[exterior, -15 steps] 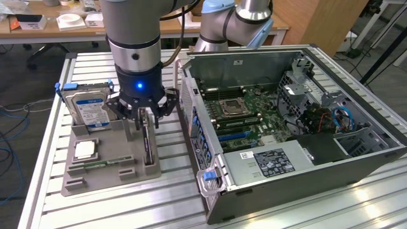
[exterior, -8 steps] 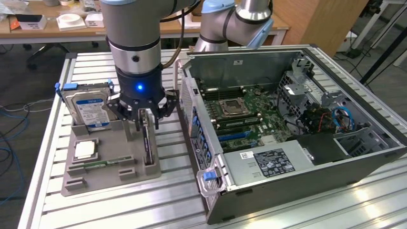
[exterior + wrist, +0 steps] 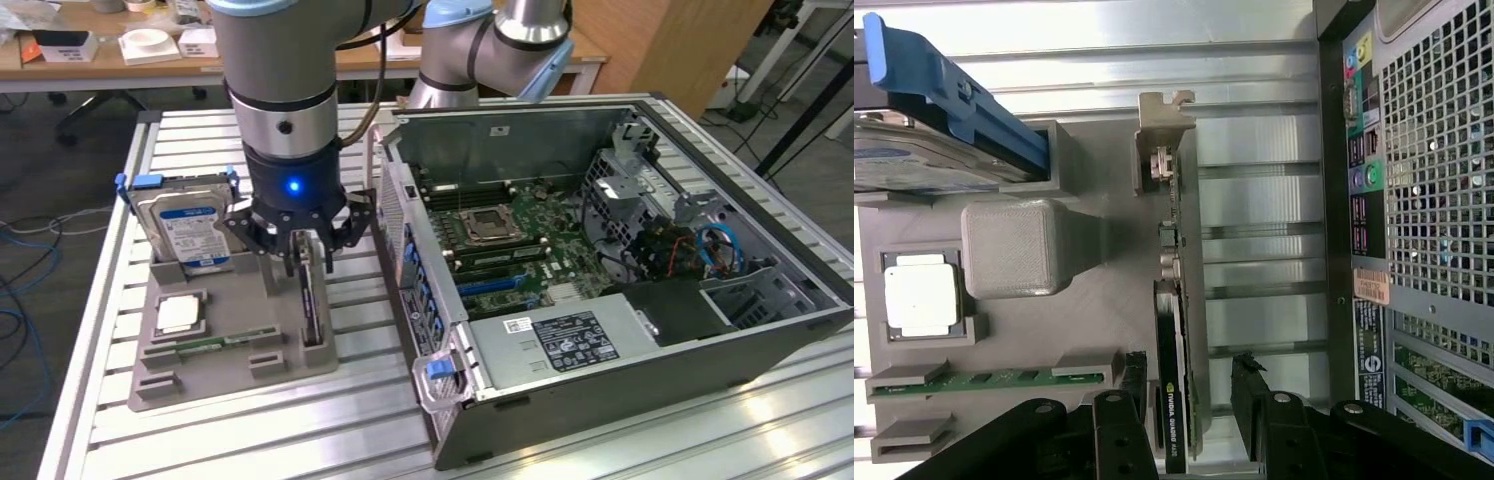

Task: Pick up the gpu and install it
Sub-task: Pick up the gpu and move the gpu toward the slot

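The gpu (image 3: 312, 295) stands on its long edge in a slot of the grey parts holder (image 3: 254, 370), to the exterior view's left of the open computer case (image 3: 601, 260). In the wrist view the gpu (image 3: 1172, 300) shows as a thin dark card with its silver bracket at the far end. My gripper (image 3: 306, 248) hangs directly over it, open. One of its black fingers (image 3: 1135, 385) is on each side of the card's near end, and neither visibly presses on it. Nothing is held.
The holder (image 3: 1094, 300) also carries a hard drive (image 3: 191, 228) in a blue caddy, a processor (image 3: 179, 316) and a green memory stick (image 3: 214, 344). The case's motherboard (image 3: 514, 240) lies exposed, and the case's rear panel (image 3: 1414, 200) stands close beside the holder.
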